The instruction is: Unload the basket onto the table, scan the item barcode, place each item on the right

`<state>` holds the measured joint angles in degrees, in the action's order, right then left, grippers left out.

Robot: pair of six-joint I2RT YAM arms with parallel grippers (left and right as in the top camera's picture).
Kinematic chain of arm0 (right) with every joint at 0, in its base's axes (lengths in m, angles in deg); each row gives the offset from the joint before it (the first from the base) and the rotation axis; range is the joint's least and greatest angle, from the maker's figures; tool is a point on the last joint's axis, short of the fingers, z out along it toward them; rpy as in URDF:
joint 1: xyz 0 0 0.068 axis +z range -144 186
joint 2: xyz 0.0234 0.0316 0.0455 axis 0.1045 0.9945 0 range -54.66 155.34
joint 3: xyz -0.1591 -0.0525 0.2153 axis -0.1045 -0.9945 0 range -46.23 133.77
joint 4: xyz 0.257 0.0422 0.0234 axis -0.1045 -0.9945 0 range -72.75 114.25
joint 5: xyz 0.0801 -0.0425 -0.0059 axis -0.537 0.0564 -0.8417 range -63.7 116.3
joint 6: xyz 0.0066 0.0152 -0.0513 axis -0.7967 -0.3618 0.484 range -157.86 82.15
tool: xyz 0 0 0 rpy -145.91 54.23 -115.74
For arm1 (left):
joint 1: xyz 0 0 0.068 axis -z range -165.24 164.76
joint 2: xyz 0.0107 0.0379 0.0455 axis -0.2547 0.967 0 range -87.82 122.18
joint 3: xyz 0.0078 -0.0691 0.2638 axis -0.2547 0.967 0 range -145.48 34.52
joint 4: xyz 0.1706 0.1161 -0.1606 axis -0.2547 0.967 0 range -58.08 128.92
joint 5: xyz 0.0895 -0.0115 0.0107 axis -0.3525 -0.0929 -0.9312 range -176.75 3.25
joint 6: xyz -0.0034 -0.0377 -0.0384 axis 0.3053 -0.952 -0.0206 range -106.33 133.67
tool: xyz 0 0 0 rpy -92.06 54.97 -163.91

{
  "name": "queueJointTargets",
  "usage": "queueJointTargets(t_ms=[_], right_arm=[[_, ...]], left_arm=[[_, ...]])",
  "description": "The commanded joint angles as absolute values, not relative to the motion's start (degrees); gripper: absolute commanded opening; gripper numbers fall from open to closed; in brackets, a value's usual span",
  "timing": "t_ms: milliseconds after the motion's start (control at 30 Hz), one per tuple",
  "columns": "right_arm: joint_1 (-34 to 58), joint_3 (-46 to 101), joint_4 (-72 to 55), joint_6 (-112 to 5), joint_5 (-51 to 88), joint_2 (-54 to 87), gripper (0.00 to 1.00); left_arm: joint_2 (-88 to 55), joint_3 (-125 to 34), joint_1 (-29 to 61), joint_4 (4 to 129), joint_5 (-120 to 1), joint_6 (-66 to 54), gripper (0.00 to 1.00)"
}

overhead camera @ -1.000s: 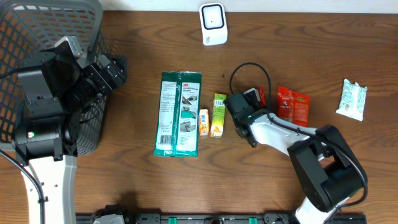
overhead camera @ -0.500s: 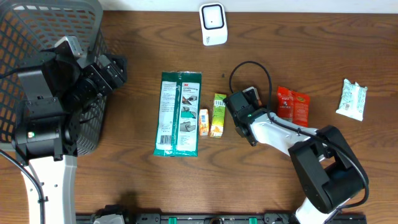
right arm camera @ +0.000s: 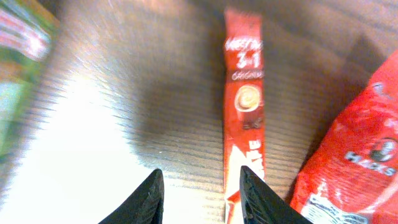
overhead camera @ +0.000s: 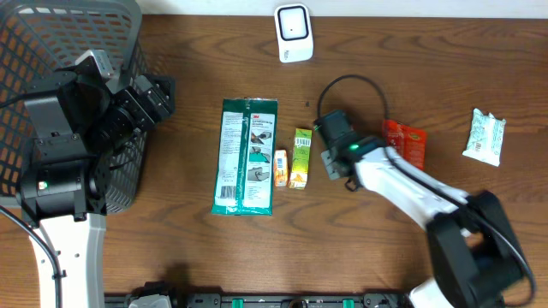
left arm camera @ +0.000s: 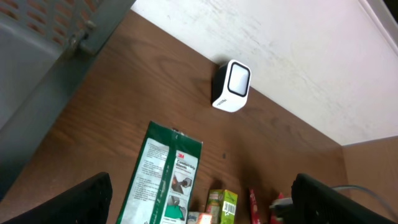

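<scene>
Parted, empty right gripper [right arm camera: 200, 194] just behind red coffee stick [right arm camera: 244, 106]; long axis straight ahead, apparently offset toward one finger.

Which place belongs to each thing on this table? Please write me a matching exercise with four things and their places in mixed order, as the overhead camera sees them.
Things:
1. white scanner
2. green packet
3. grey basket
4. white packet

Places in the overhead picture:
a. far right
b. top left corner
c. top edge, middle
d. centre, lying flat

Pairs: 1-c, 2-d, 3-b, 4-a
</scene>
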<state>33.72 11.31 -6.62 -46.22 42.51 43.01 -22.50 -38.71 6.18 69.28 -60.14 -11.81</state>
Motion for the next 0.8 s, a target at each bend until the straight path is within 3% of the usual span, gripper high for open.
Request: queueJointTargets(t_ms=[0, 200, 767], right_arm=[[28.13, 12.58, -8.74, -46.24, 31.34, 38.05, 0.38], [18.21, 12.14, -12.24, -39.22, 17.09, 39.25, 0.39], [16.59, 12.03, -10.62, -39.00, 20.61, 50.47, 0.35]], left_arm=[[-22.54, -39.43, 5.94, 69.15, -60.65, -11.46, 0.93], [-22.54, -39.43, 5.94, 69.15, -60.65, -11.46, 0.93], [-22.54, -39.43, 5.94, 69.15, -60.65, -11.46, 0.93]])
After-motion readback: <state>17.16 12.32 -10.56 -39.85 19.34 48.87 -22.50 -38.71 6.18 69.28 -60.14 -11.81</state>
